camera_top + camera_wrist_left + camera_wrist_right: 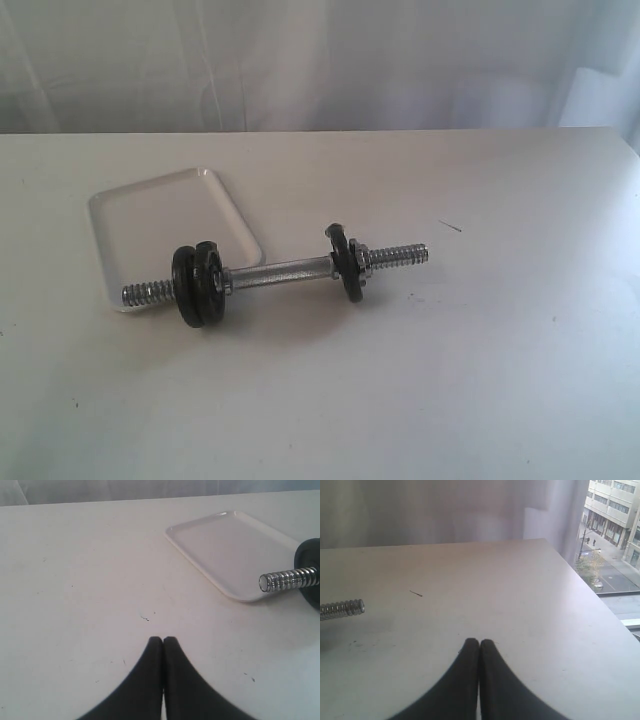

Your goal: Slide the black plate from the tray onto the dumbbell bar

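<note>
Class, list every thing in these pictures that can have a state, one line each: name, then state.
tray: empty, flat on the table.
dumbbell bar: lying down, one threaded end over the tray's rim.
pair of black plates: on the bar, at the tray end.
single black plate: on the bar's other end.
collar nut: on the thread beside that plate.
left gripper: shut, empty.
right gripper: shut, empty.

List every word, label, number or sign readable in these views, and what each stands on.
None can be read. The black plates are too small and blurred to show any marking; the tray, the dumbbell bar and the table bear no text. The buildings outside show no legible sign.
</note>
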